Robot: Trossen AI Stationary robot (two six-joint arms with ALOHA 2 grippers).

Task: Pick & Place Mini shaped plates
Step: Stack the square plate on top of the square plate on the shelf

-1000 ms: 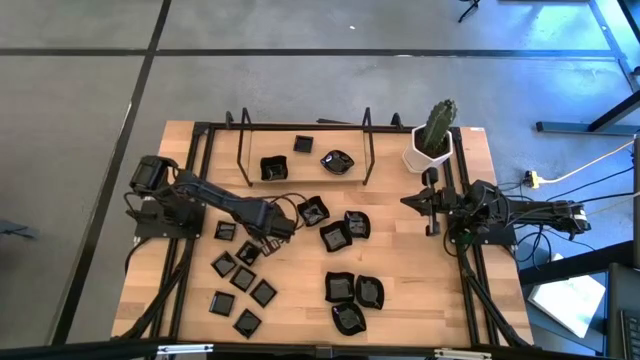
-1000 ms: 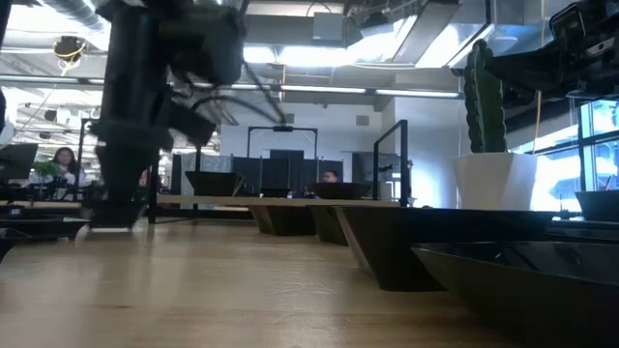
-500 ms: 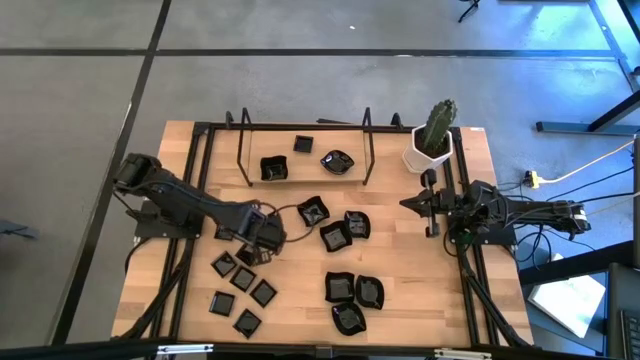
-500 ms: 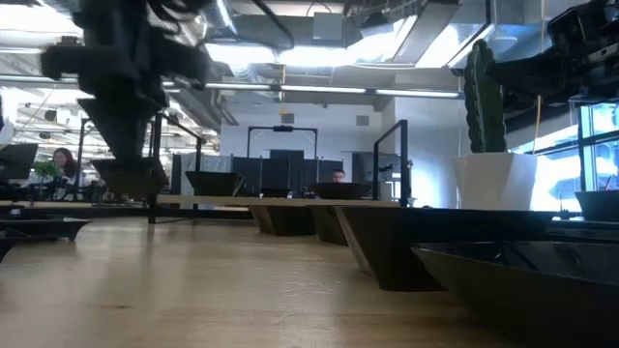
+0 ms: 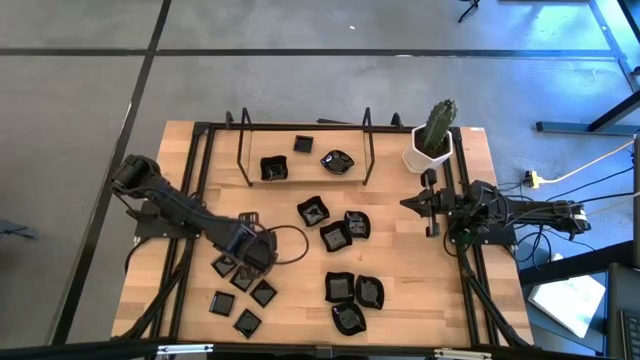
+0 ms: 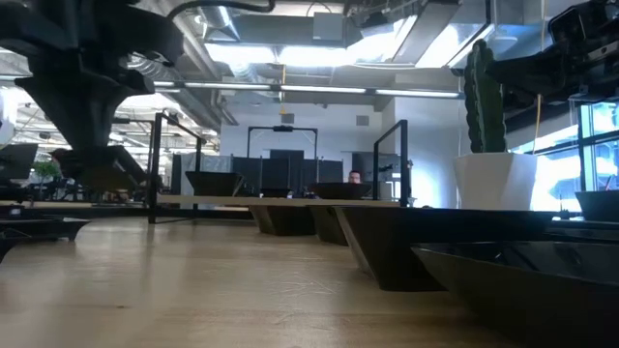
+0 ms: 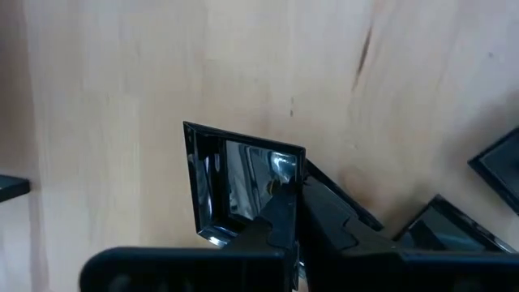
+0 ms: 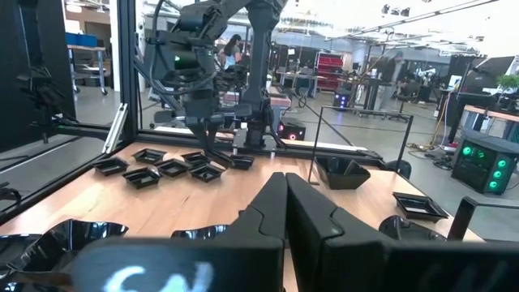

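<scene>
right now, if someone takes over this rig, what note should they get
Left gripper: shut on a small flat square plate, low over the cluster of small squares at the table's front left.
Right gripper: shut, empty, waiting at the right side near the cactus pot.
Done: three plates sit inside the black rack at the back.
Left: larger square and wavy-edged plates mid-table, three more front centre, plus the small squares.

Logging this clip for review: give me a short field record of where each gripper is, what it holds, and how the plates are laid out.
left gripper: shut on small square plate, over the left cluster
right gripper: shut, empty, parked near cactus pot
rack: three plates between its posts
table: plates loose at centre and left
</scene>
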